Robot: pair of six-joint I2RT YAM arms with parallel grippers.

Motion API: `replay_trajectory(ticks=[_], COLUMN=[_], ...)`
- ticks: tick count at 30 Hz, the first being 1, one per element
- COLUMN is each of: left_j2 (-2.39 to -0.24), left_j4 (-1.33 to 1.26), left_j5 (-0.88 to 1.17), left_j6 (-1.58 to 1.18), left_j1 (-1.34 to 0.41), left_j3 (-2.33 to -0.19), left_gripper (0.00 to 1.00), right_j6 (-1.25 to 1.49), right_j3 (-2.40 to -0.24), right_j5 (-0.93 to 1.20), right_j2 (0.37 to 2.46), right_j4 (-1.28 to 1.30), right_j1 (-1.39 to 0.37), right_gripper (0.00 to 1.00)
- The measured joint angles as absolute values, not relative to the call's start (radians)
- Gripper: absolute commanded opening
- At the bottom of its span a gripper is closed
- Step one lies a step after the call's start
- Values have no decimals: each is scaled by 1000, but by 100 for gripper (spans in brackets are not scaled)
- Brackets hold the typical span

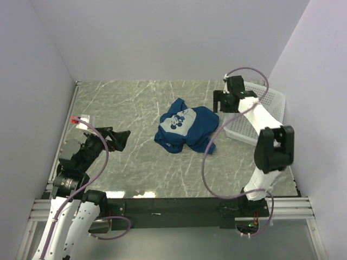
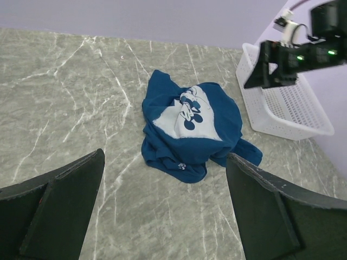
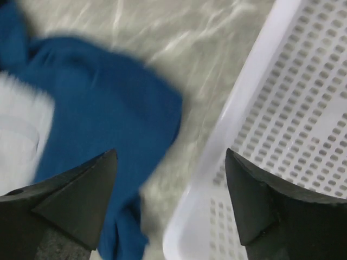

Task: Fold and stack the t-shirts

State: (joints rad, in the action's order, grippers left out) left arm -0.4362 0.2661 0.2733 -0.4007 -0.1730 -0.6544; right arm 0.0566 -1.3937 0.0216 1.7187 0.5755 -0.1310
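Observation:
A dark blue t-shirt (image 1: 187, 129) with a white cartoon print lies crumpled in a heap in the middle of the marble table. In the left wrist view the t-shirt (image 2: 190, 130) lies ahead of my left gripper (image 2: 165, 157), which is open, empty and apart from it. My left gripper (image 1: 120, 138) hovers to the shirt's left. My right gripper (image 1: 221, 103) hangs open above the gap between the shirt's right edge and the basket. Its wrist view is blurred, with the t-shirt (image 3: 97, 108) on the left and nothing between the open jaws of the right gripper (image 3: 171, 154).
A white plastic mesh basket (image 1: 260, 108) stands at the right side of the table, against the wall; its rim (image 3: 238, 119) runs just under my right gripper. Walls enclose the table.

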Motion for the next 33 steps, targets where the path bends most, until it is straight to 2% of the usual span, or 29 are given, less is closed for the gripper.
replay_trajectory(ticks=[4,6,7,8,9,10,12,13,16,23,30,33], left_j2=[-443,-445,-447,-447,-448,-449,-451,-452,-454,-454,-456,-458], left_j4=[266,266,266,266,266,266,266,266,266,266,266,266], left_j5=[271,271,271,271,271,271,271,272,272,272,272,272], left_j6=[-401,-401,-400,-400,-400,-400,-400,-400,-400,-400,-400,-400], left_j1=[-174,-174,-174,-174,-174,-174,-174,-174,-174,-175,-175,-175], left_j3=[-654,-654,-654,-654,-654,-654,-654,-654,-654,-654,-654,-654], left_gripper=[100,99,99,100,99,99,99,99,99,99,99,99], right_j6=[157,174,176,171,170,165,146,131,71,-68,-162,-200], right_j3=[-1538,-1563,-1562,-1554,-1541,-1524,-1475,-1448,-1362,-1298,-1462,-1528], right_j5=[-120,-161,-180,-194,-202,-207,-228,-239,-264,-276,-291,-296], right_j2=[1892,1943,1961,1973,1978,1978,1963,1942,1873,1826,1937,1995], right_j4=[575,575,577,579,579,577,564,553,538,498,490,466], right_j1=[-146,-145,-145,-145,-145,-145,-146,-147,-148,-138,-90,-77], right_gripper=[68,63,54,51,47,37,29,21,13,11,12,30])
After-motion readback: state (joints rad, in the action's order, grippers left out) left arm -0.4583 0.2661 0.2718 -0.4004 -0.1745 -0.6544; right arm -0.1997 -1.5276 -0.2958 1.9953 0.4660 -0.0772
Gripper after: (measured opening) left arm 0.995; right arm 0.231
